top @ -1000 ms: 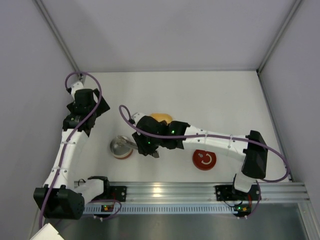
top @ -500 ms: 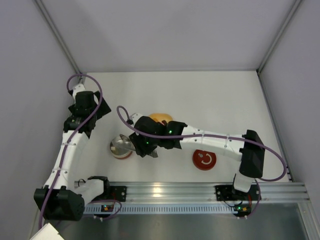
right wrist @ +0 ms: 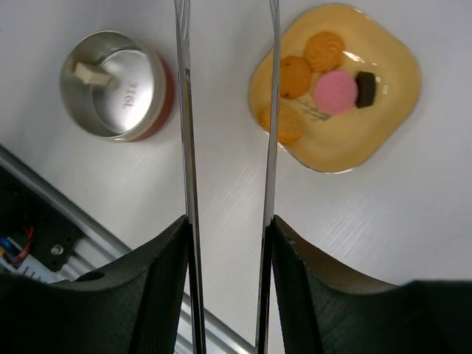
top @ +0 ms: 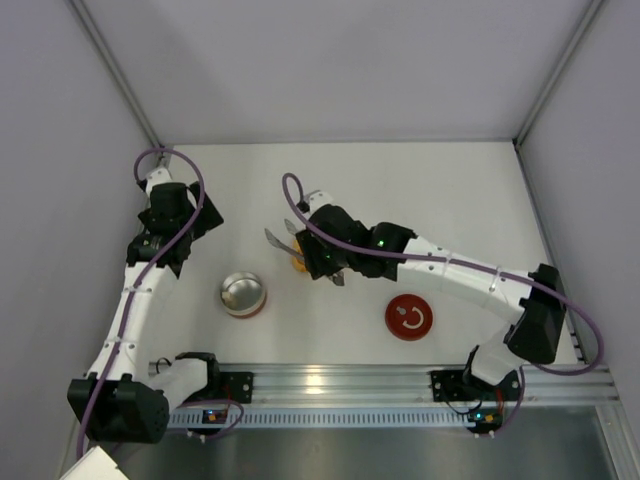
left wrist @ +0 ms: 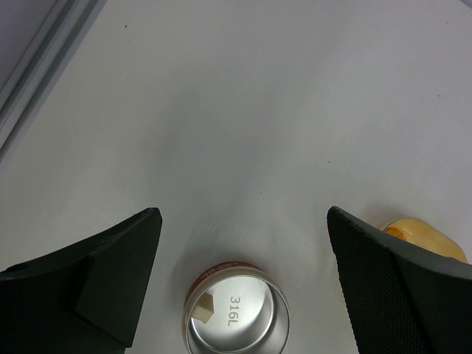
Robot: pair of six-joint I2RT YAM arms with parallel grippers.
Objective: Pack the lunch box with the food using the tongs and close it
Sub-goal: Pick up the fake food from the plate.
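Observation:
The lunch box (top: pixel 243 294) stands open on the table, silver with a red band (right wrist: pixel 118 85) (left wrist: pixel 236 317). A pale piece (right wrist: pixel 92 74) lies inside it. The food sits on a yellow dish (right wrist: pixel 391 110): orange cookies (right wrist: pixel 295 76), a pink piece (right wrist: pixel 335 92) and a dark brown piece (right wrist: pixel 366 88). My right gripper (right wrist: pixel 228 228) (top: pixel 325 255) is part open around the tongs (right wrist: pixel 184 110) (top: pixel 280 240). Their two arms stand apart and empty, above the table between lunch box and dish. My left gripper (left wrist: pixel 243 221) (top: pixel 170 225) hangs open behind the lunch box, holding nothing.
A flat red disc with a white mark (top: pixel 409 318) lies right of the lunch box near the front rail (top: pixel 330 380). The right arm covers most of the yellow dish (top: pixel 298 264) in the top view. Walls enclose the table on three sides.
My right gripper has moved from over the lunch box back and to the right, toward the dish. The tongs' arms have spread apart. The left arm has barely moved.

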